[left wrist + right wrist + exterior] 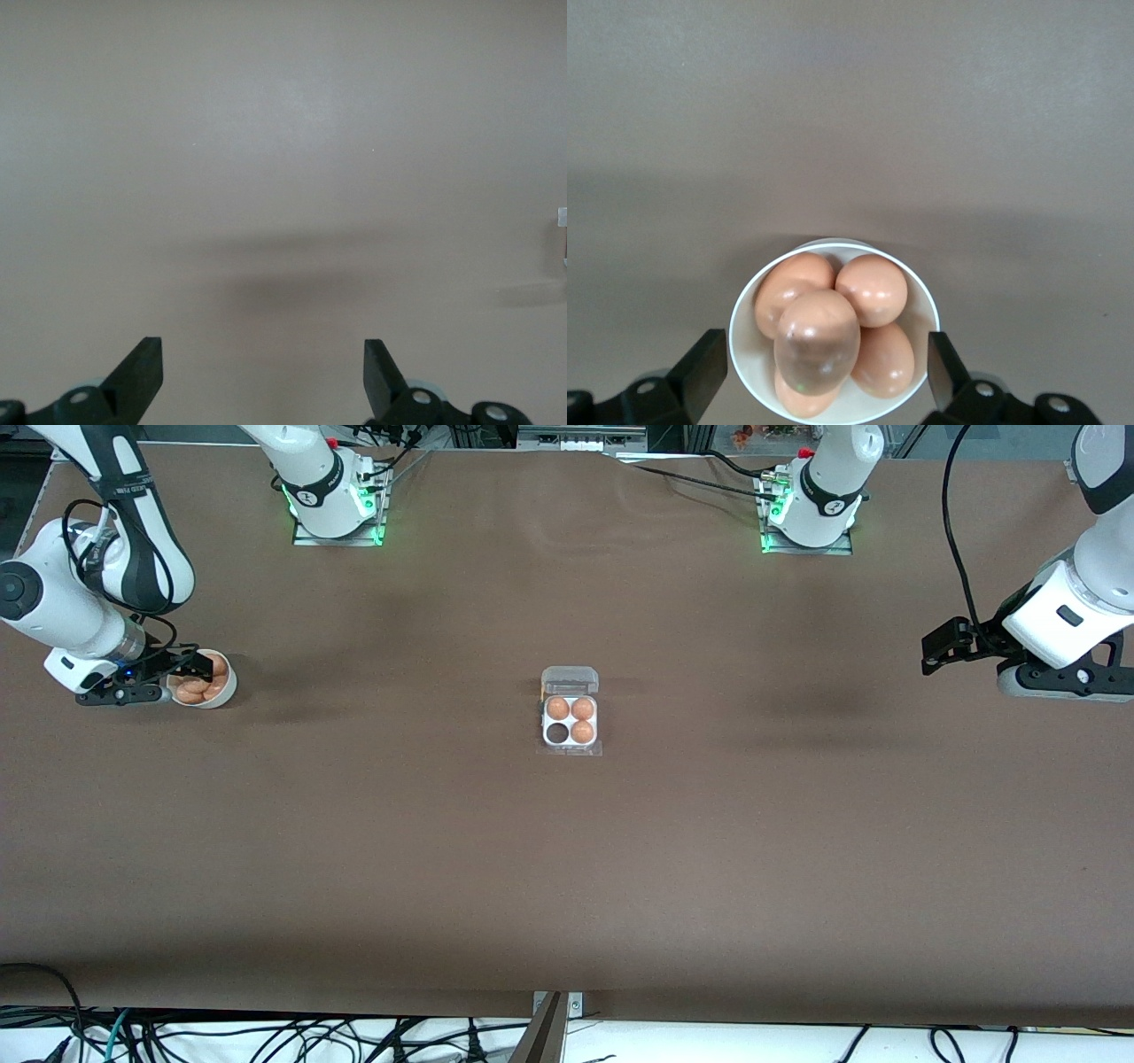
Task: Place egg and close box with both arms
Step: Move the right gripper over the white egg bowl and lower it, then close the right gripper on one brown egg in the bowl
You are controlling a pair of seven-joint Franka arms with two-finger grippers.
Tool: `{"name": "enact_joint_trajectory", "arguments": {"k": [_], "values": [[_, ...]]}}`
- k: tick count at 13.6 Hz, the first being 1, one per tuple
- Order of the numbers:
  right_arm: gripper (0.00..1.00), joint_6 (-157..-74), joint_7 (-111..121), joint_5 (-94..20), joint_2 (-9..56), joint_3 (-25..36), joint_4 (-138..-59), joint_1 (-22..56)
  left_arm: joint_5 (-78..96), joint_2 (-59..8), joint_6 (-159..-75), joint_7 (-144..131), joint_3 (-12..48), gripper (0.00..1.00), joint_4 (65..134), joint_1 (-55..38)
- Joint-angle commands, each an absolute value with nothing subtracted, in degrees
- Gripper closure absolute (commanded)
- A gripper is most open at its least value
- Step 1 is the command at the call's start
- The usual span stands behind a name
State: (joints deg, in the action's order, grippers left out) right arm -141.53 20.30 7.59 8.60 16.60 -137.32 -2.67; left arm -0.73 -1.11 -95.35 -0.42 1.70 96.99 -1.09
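Note:
The box [570,723] sits mid-table with its clear lid [570,680] open. Three eggs fill its white tray, and the cell [557,732] nearer the front camera, toward the right arm's end, is empty. My right gripper [183,677] is open and empty over a white bowl [223,691] of eggs. In the right wrist view the gripper [826,372] has one finger on each side of the bowl [749,354], and the topmost egg [817,341] lies between them. My left gripper [941,646] is open and empty above bare table at the left arm's end, also seen in its wrist view [263,367].
The brown table [567,868] runs wide around the box. Both arm bases [335,491] stand along the edge farthest from the front camera. Cables hang below the edge nearest it.

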Motion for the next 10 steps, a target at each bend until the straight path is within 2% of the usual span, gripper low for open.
{"name": "enact_joint_trajectory", "arguments": {"k": [1,3,7,10], "values": [[0.01,-142.8,22.2,7.6,9.1,16.4,-138.3,-2.6,0.4,-1.4,-94.2,-0.6,1.8,0.00,95.8,-0.9],[0.05,-142.4,22.4,7.6,9.3,16.3,-138.3,-2.5,0.4,-1.4,-94.2,-0.6,1.8,0.00,95.8,-0.9],[0.29,-142.2,24.1,7.6,9.5,16.2,-138.2,-2.5,0.4,-1.4,-94.2,-0.5,1.8,0.00,95.8,-0.7],[0.38,-141.9,24.3,7.6,9.6,16.2,-138.2,-2.5,0.4,-1.3,-94.2,-0.5,1.8,0.00,95.8,-0.7]]}}
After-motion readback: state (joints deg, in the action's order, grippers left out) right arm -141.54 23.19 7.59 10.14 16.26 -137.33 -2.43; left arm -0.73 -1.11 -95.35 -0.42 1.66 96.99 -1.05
